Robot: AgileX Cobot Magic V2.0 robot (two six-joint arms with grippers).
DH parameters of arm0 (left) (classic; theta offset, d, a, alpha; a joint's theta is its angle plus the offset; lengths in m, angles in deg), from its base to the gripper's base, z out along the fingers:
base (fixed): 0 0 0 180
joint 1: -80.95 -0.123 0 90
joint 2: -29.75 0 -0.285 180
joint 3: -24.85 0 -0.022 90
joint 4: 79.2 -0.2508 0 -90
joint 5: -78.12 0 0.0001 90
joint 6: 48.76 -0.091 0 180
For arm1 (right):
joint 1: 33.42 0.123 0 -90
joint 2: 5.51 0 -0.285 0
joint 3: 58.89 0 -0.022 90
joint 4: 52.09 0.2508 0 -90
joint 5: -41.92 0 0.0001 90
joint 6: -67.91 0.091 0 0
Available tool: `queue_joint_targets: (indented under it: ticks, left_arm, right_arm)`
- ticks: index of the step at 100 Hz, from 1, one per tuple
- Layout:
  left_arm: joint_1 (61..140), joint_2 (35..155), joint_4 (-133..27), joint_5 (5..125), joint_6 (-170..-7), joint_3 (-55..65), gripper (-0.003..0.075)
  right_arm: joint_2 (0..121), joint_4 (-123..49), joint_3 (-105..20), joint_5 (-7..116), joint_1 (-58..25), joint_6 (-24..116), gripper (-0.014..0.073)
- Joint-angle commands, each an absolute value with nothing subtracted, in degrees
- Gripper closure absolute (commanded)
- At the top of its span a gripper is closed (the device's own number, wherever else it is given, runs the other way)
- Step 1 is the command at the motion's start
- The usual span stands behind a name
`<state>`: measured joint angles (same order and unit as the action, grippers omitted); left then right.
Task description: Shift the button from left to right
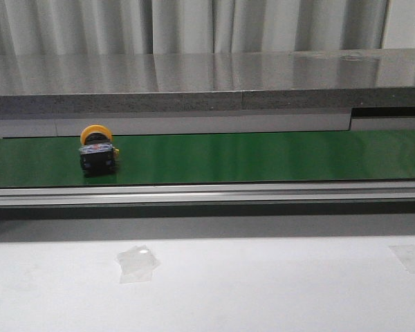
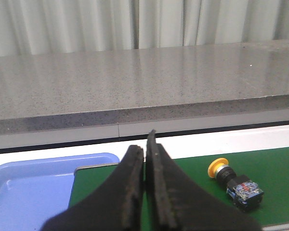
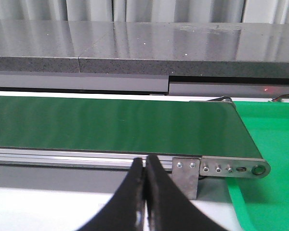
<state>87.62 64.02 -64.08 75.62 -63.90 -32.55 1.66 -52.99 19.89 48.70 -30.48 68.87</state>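
Note:
The button [image 1: 97, 149], with a yellow-orange cap and a black body with a blue-white contact part, lies on its side on the green conveyor belt [image 1: 263, 158], toward its left part. It also shows in the left wrist view [image 2: 233, 181]. My left gripper [image 2: 144, 149] is shut and empty, above the belt's left end, apart from the button. My right gripper [image 3: 144, 161] is shut and empty, in front of the belt's right end. Neither gripper shows in the front view.
A blue tray [image 2: 29, 187] sits at the belt's left end. A green surface [image 3: 274, 159] lies past the belt's right end, by the metal end bracket [image 3: 221, 168]. A grey stone ledge [image 1: 207, 86] runs behind the belt. A white tabletop [image 1: 263, 283] lies in front.

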Motion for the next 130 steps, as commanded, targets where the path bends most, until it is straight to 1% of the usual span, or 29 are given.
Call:
queue_joint_targets:
  ticks: [1,29,56,70,82,96,117,130]
  left_arm:
    - [88.0,64.2,-63.5,80.3,-63.8,-31.1,0.074]
    - [88.0,64.2,-63.5,80.3,-63.8,-31.1,0.074]
    - [88.0,64.2,-63.5,80.3,-63.8,-31.1,0.074]
    - [88.0,64.2,-63.5,80.3,-63.8,-31.1,0.074]
    - [88.0,64.2,-63.5,80.3,-63.8,-31.1,0.074]
    - [88.0,64.2,-63.5,80.3,-63.8,-31.1,0.074]
    - [88.0,64.2,-63.5,80.3,-63.8,-31.1,0.074]
    - [88.0,64.2,-63.5,80.3,-63.8,-31.1,0.074]
  right_arm:
    - [0.8,-53.3,19.0,43.9,-30.2,68.5,0.0659]
    - [0.8,-53.3,19.0,43.4,-30.2,68.5,0.0659]
    - [0.8,-50.8,18.1,37.4,-30.2,68.5,0.0659]
    - [1.0,-47.6,14.1,40.1,-30.2,68.5,0.0659]
    - [2.0,-47.1,8.0,46.1,-30.2,68.5,0.0659]
    - [8.6,-47.1,-0.5,56.3,-30.2,68.5,0.0659]
    - [25.1,-47.1,-13.8,66.5,-30.2,68.5,0.0659]
    - [35.4,-47.1,-22.4,75.4,-30.2,68.5,0.0659]
